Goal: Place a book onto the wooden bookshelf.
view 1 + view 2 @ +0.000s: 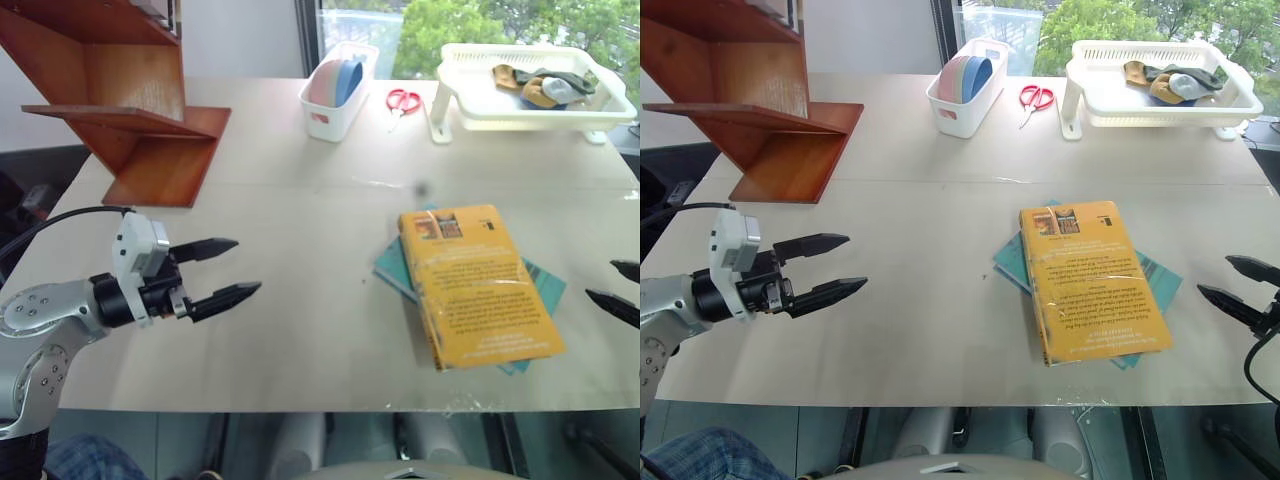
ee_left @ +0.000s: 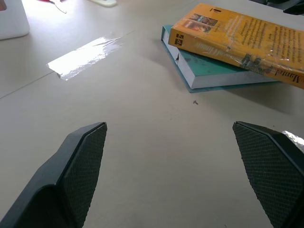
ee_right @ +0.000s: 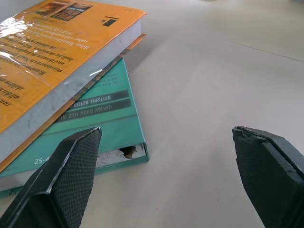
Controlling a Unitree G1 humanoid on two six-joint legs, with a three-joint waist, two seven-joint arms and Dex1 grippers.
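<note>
The book [image 1: 478,285], thick and yellow-orange under glossy wrap, lies flat near the front edge of the tabletop [image 1: 300,330], cover up, resting on a thinner teal book [image 1: 392,268] whose corners stick out from under it on both sides. Take the book as the landmark. The left gripper [image 1: 226,270] hovers well apart from the book on its left, some way above the tabletop, its two black fingers [image 1: 205,248] spread wide with nothing between them; they point roughly level toward the book, and the left wrist view looks along them to the book's spine end across bare tabletop. The left forearm comes in from the near left corner, bent at the elbow. The right gripper [image 1: 1238,286] sits near the book's right edge, apart from it, fingers [image 1: 1230,304] also spread and empty, aimed back toward the book; in the right wrist view the two stacked books lie just beyond one finger.

Beyond the book, a strip of clear tape [image 2: 85,57] glints on the tabletop. Farther back, to the book's far left, stands the wooden bookshelf [image 1: 130,110], reddish-brown, its slanted side and flat tiers bare where visible. Straight behind the book are a white bin [image 1: 338,88] holding pink and blue pieces, red scissors [image 1: 403,100], and a white tray [image 1: 530,85] with small items in it.
</note>
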